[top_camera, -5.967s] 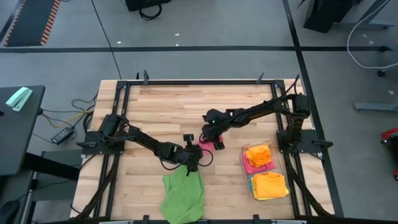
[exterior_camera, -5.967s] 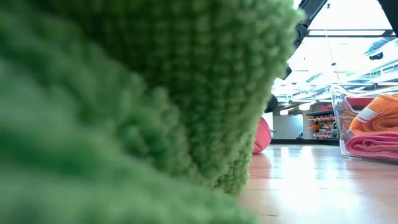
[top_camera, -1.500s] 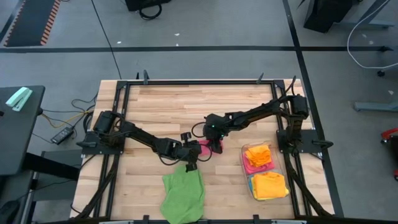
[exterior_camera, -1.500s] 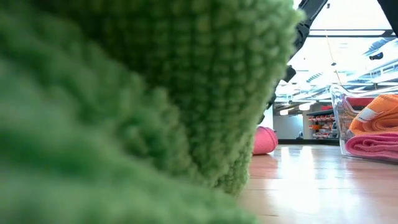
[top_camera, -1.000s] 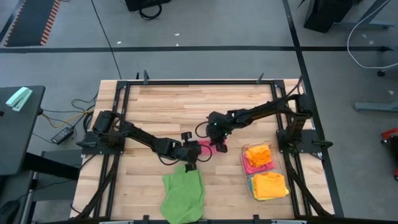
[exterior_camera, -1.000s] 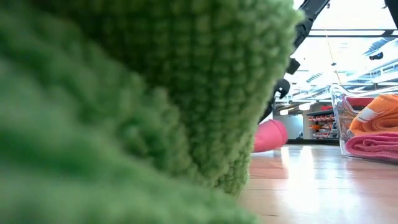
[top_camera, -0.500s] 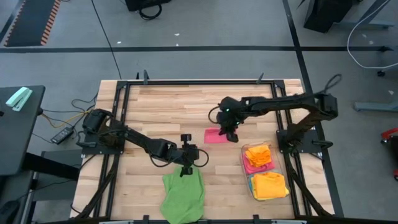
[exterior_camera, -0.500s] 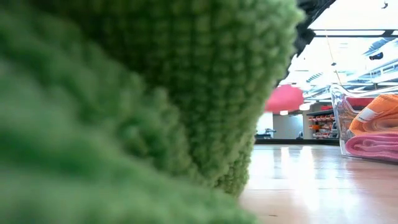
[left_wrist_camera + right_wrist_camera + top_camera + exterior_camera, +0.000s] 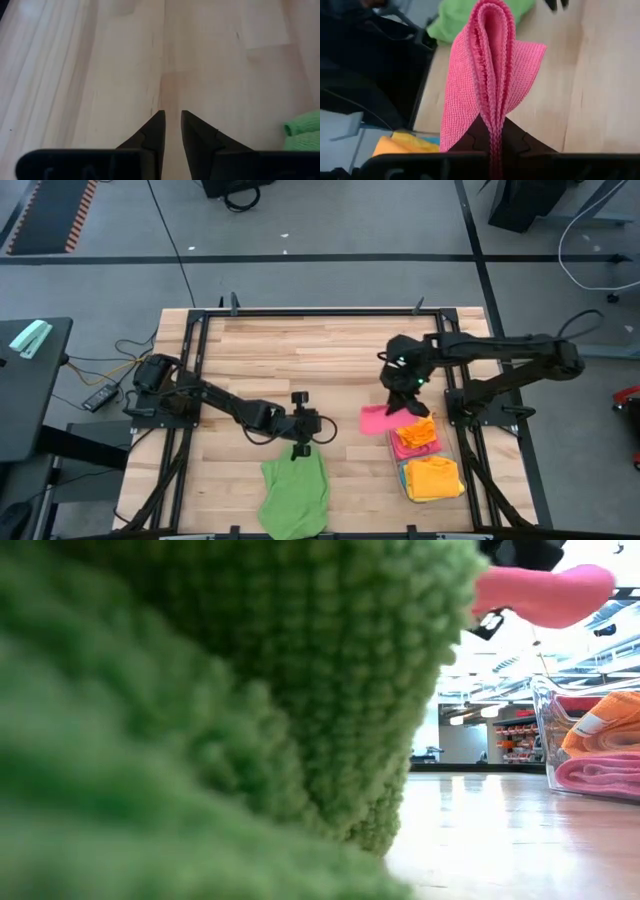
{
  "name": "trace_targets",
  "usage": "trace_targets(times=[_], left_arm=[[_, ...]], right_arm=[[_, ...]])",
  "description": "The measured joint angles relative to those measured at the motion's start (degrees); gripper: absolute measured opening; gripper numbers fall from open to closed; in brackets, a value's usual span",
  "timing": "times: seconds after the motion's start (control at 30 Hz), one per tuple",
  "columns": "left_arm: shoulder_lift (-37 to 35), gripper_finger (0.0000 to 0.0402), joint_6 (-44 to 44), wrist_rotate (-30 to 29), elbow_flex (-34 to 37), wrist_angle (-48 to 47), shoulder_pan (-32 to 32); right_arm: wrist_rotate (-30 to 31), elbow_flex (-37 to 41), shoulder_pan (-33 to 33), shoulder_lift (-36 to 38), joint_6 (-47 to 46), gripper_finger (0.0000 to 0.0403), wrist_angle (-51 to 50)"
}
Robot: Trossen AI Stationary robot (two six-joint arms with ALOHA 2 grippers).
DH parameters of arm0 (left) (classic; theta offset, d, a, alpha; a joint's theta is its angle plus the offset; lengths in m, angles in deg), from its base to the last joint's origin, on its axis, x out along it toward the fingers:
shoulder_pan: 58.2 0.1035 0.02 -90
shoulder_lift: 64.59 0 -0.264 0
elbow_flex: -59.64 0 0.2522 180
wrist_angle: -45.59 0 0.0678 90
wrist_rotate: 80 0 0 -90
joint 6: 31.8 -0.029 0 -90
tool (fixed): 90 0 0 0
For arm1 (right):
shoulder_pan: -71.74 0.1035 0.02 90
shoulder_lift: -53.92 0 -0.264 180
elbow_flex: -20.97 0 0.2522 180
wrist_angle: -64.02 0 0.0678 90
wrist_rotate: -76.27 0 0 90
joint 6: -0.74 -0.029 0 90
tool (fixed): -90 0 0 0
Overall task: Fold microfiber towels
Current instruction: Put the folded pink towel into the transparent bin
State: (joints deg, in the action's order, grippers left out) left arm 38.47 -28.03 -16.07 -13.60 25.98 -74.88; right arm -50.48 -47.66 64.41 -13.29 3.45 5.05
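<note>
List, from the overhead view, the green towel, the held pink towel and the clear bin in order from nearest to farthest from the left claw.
1. Green towel: just below the left claw, at the table's near edge.
2. Pink towel: to the right, gripped by the right claw.
3. Clear bin: farthest, at the table's right side.

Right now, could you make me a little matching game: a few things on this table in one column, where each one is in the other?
Things:
1. folded pink microfiber towel
2. green microfiber towel
3. clear rectangular plastic bin
4. left claw

Places:
A. at the table's right side, holding orange towels
B. lying at the table's front edge
C. over bare wood, holding nothing
D. held by the right claw, off the table

Pairs: 1-D, 2-B, 3-A, 4-C
</note>
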Motion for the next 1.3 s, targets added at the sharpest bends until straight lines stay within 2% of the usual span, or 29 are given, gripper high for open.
trace_targets(times=[0.13,0.37,0.67,0.83,0.93,1.1,1.3], left_arm=[[0.00,0.0069,-0.18,-0.01,0.00,-0.02,0.71],[0.00,0.0062,-1.49,0.00,0.00,-0.05,1.08],[0.00,0.0057,-1.61,0.01,0.00,-0.02,1.08],[0.00,0.0051,-2.19,0.01,0.00,0.00,1.13],[0.00,0.0052,-2.16,0.01,0.00,0.00,1.13],[0.02,0.0049,-2.13,0.01,0.00,0.04,1.13],[0.02,0.0044,-2.10,0.03,0.00,0.07,1.13]], right_arm=[[5.58,0.30,4.47,2.30,-3.45,0.0017,-6.61],[6.18,7.78,9.50,6.47,-9.49,0.0017,-9.50],[6.90,18.57,8.28,13.86,-8.95,0.0017,-6.15],[7.02,20.17,8.24,12.89,-11.19,0.0017,-2.72],[9.38,20.19,8.26,11.75,-13.81,0.0019,-2.77],[11.55,20.19,8.26,9.45,-16.30,0.0044,-4.65],[18.25,19.68,9.73,3.97,-19.24,0.0117,-6.37]])
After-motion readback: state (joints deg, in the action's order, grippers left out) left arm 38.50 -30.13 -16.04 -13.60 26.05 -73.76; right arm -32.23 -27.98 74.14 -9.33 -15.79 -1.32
